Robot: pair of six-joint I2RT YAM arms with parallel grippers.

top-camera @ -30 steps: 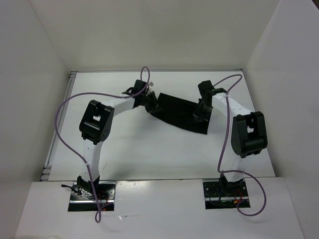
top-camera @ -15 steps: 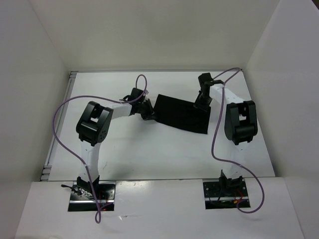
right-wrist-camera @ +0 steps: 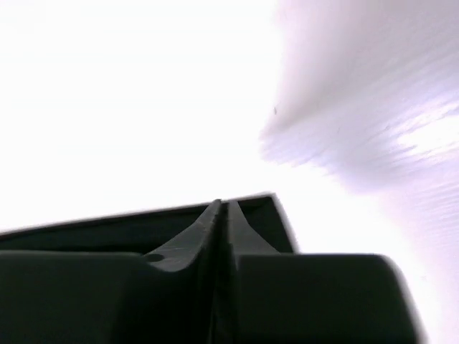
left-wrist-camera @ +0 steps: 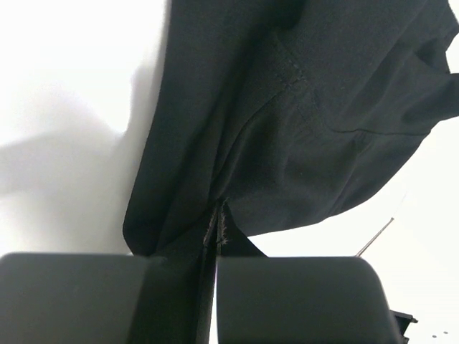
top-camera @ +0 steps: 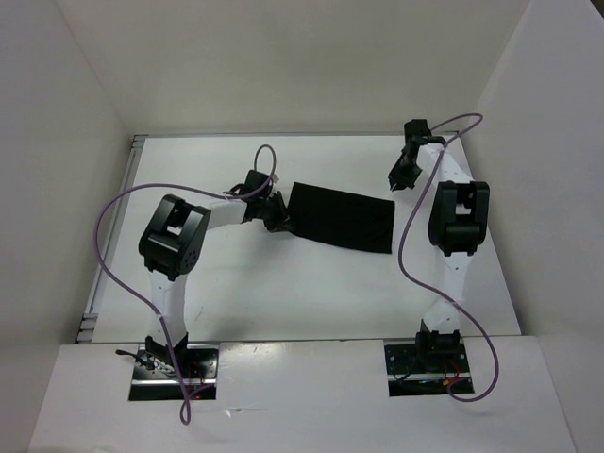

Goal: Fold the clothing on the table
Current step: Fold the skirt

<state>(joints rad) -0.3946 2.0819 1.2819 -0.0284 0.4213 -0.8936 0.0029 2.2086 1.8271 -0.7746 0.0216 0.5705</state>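
The black clothing (top-camera: pixel 344 219) lies as a flat slanted rectangle on the white table (top-camera: pixel 236 283), a little behind the middle. My left gripper (top-camera: pixel 279 215) is low at its left end and shut on the fabric's edge. In the left wrist view the cloth (left-wrist-camera: pixel 301 107) is pinched between the closed fingers (left-wrist-camera: pixel 216 223) and drapes away from them. My right gripper (top-camera: pixel 395 182) hovers just past the cloth's far right corner, apart from it. Its fingers (right-wrist-camera: pixel 222 206) stand together with nothing between them, and the cloth's corner (right-wrist-camera: pixel 107 229) shows behind them.
White walls (top-camera: pixel 302 66) enclose the table at the back and on both sides. A metal edge strip (top-camera: pixel 111 236) runs along the left. Purple cables (top-camera: pixel 118 203) loop over both arms. The arm bases (top-camera: pixel 175 368) sit at the near edge.
My right gripper has come off the clothing's right end and moved back toward the far right corner. The cloth has settled flatter. My left gripper shifted slightly left, still pinching the edge.
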